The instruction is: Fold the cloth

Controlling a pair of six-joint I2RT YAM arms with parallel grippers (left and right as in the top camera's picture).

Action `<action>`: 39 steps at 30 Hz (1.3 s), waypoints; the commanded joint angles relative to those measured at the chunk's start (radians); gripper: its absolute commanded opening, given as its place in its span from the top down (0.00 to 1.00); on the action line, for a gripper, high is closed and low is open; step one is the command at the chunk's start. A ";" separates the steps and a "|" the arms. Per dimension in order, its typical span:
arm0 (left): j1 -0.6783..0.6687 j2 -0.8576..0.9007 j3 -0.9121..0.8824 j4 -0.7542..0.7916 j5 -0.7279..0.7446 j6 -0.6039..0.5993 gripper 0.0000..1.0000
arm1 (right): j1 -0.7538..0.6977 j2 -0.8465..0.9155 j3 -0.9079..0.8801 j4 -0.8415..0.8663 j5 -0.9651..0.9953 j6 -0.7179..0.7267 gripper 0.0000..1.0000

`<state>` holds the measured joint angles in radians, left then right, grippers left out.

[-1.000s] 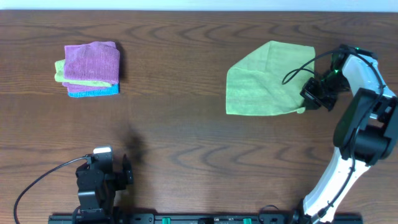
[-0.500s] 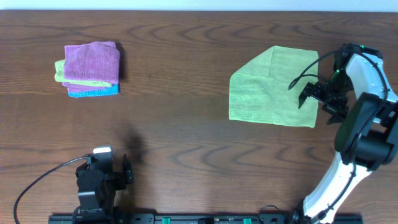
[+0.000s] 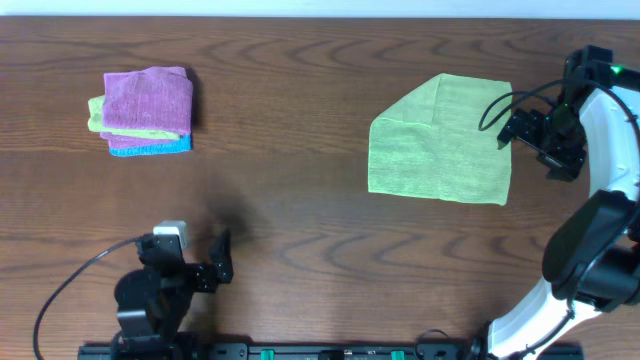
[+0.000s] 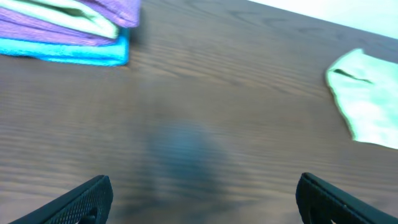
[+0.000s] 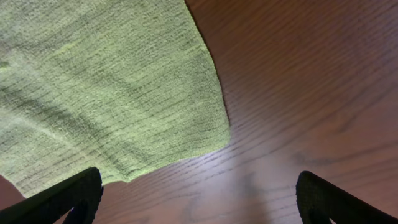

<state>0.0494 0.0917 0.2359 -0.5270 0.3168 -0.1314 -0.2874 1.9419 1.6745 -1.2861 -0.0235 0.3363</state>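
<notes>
1. Desk: dark wood grain. It fills my overhead view and carries everything below.

2. Right arm: white links, curving up the desk's right edge from the near rail.

3. Cloth: green, lying flat on the right half of the desk. I see a crease line on its left part and a slanted top-left edge. My right wrist camera shows one rounded corner resting on bare wood. My left wrist camera catches it far off to the right.

4. Stack: folded cloths at far left, well apart from the green one, with purple on top, yellow-green under it and blue at the bottom. It also shows at the top left of my left wrist view.

5. Left arm: black, tucked low at the near edge.

6. Right end effector: just beside the cloth's right edge, near its upper corner. On its own camera the fingers are spread wide and grip nothing. It sits well above the desk.

7. Left end effector: over bare wood at near left. Its wrist view shows the fingers wide apart and empty.
</notes>
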 commanded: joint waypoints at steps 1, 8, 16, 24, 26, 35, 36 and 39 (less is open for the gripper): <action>-0.005 0.139 0.154 0.009 0.080 -0.005 0.05 | 0.008 -0.006 -0.001 0.002 -0.021 -0.012 0.01; -0.005 0.622 0.523 0.007 0.166 0.003 0.05 | 0.008 -0.006 -0.001 0.003 -0.042 -0.012 0.01; -0.062 1.194 0.986 -0.060 0.354 -0.033 0.04 | 0.008 -0.006 -0.001 0.010 -0.068 -0.023 0.01; -0.183 1.478 1.111 -0.007 0.504 -0.074 0.05 | 0.008 -0.006 -0.001 0.011 -0.101 -0.024 0.01; -0.216 1.530 1.112 0.085 0.512 -0.127 0.05 | 0.008 -0.006 -0.001 0.011 -0.112 -0.023 0.01; -0.335 1.736 1.173 0.337 0.488 -0.301 0.05 | 0.018 -0.006 -0.001 0.011 -0.116 -0.023 0.01; -0.346 1.758 1.187 0.348 0.488 -0.311 0.05 | 0.020 -0.006 -0.001 0.012 -0.116 -0.023 0.01; -0.376 1.828 1.241 0.380 0.488 -0.348 0.05 | 0.027 -0.006 -0.001 0.012 -0.116 -0.023 0.01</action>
<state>-0.3019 1.8687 1.4128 -0.1654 0.8013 -0.4152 -0.2756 1.9419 1.6722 -1.2747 -0.1322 0.3279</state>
